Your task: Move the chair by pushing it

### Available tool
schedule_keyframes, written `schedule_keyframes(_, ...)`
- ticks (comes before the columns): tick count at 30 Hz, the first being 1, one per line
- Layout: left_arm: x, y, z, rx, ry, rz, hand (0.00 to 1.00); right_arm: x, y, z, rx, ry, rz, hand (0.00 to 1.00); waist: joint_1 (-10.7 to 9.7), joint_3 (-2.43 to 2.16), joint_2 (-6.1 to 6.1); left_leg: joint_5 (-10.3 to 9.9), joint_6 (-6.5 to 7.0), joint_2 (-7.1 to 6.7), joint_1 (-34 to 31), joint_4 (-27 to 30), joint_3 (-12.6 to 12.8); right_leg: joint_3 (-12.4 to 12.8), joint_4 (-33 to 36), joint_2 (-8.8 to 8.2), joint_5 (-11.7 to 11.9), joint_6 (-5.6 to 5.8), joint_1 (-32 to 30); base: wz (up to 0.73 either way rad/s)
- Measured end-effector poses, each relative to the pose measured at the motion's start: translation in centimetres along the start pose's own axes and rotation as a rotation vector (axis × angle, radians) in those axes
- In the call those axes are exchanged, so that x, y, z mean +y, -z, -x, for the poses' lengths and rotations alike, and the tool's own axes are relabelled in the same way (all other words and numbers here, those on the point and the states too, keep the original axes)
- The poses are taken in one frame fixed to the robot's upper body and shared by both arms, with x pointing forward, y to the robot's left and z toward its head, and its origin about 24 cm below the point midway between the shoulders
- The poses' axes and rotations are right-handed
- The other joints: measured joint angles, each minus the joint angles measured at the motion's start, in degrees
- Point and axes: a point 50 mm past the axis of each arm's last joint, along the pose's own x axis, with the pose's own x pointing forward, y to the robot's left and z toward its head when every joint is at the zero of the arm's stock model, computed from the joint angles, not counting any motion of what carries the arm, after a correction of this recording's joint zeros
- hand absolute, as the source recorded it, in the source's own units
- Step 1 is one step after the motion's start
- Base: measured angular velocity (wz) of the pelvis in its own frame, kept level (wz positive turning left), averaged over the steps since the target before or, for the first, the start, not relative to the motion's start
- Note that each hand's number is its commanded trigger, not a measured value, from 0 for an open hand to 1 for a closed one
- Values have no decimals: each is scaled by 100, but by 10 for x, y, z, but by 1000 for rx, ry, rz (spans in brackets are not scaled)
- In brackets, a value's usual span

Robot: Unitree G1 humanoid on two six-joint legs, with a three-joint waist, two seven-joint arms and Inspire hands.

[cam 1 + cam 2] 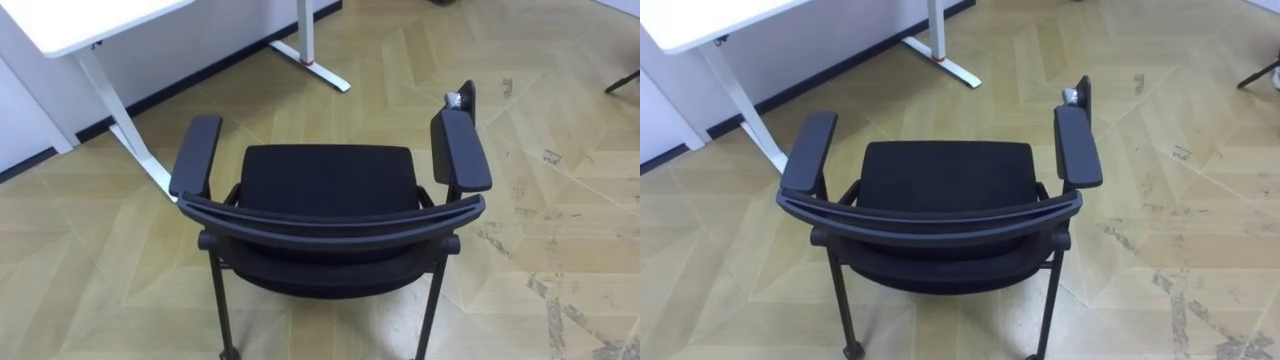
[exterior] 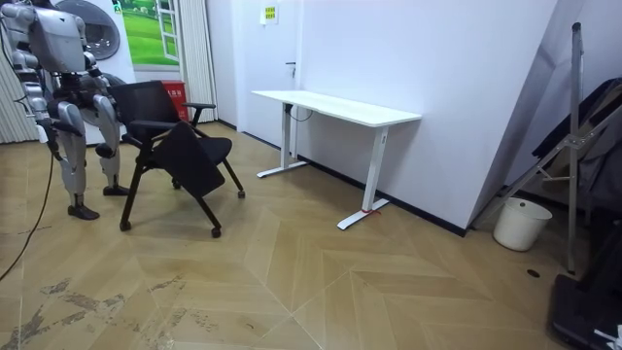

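Down by the robot's hip, at the room view's left edge, the right hand (image 2: 45,132) hangs apart from the chair (image 1: 325,185) and holds nothing that I can see. It is too small there to tell how far its fingers are open. The robot stands upright just behind the chair, facing its back.

From the head camera the chair lies directly below and ahead. The curved top rail of the backrest (image 1: 330,222) is nearest, the black seat is beyond it, and an armrest (image 1: 196,155) runs forward on each side. No hand is on the rail, so the push looks not yet begun.

To do it well, I would bring the hands up onto that top rail, one to each side of its middle, with flat palms or a loose hold. An even spread should keep the chair from swinging round. The force ought to go forward and level, not downward, since the chair sits on small wheels (image 1: 228,352) and a high, hard shove could tip it instead of rolling it. A dark flap (image 1: 466,100) stands at the front of the robot's right armrest; fingers are best kept off it.

Ahead and to the left is the white desk (image 1: 90,25), its slanted leg (image 1: 135,150) near the left armrest. A slow, straight roll over the wooden floor (image 1: 560,250) should miss that leg.
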Motion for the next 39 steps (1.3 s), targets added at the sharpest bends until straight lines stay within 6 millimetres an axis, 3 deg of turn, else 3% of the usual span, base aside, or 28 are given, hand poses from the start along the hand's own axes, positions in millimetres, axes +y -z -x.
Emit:
schedule_keyframes(8,5,3,0,14,-52,28,0,0,2,0,8,1,-11,0,7,-8,5,0,0,0,1,1,4,11,6,-1,0,-2,-6,0)
schedule_keyframes(15,16,18,3,68,-157,78,0,0,2,0,15,4,-10,0,25,-7,14,-3,2,6,70,1,115,89,17,-3,2,-5,35,-6)
schedule_keyframes(21,25,29,7,101,-239,125,0,-1,3,0,29,7,-18,0,19,21,12,-36,21,10,70,17,112,107,13,-3,-3,1,31,0)
schedule_keyframes(25,38,28,9,106,-321,207,0,-3,1,0,34,14,-56,0,19,-2,47,-105,46,14,58,83,112,126,31,-6,-16,15,36,0)
schedule_keyframes(30,49,15,9,71,-407,265,0,-5,-1,0,32,17,-88,0,34,-8,75,-117,51,13,73,84,119,143,54,-8,-14,15,38,0)
schedule_keyframes(35,56,-1,8,30,-461,319,0,-11,-5,0,19,35,-131,0,6,3,222,-141,45,13,151,76,112,143,89,-6,-28,16,119,0)
schedule_keyframes(37,64,-18,7,-11,-502,333,0,-18,-13,1,-3,50,-127,0,12,7,327,-155,51,11,149,80,99,136,105,-7,-36,18,113,0)
schedule_keyframes(39,71,-32,9,-63,-539,347,0,-22,-18,2,-20,63,-112,0,9,6,357,-155,51,11,142,80,88,139,103,-6,-37,19,104,0)
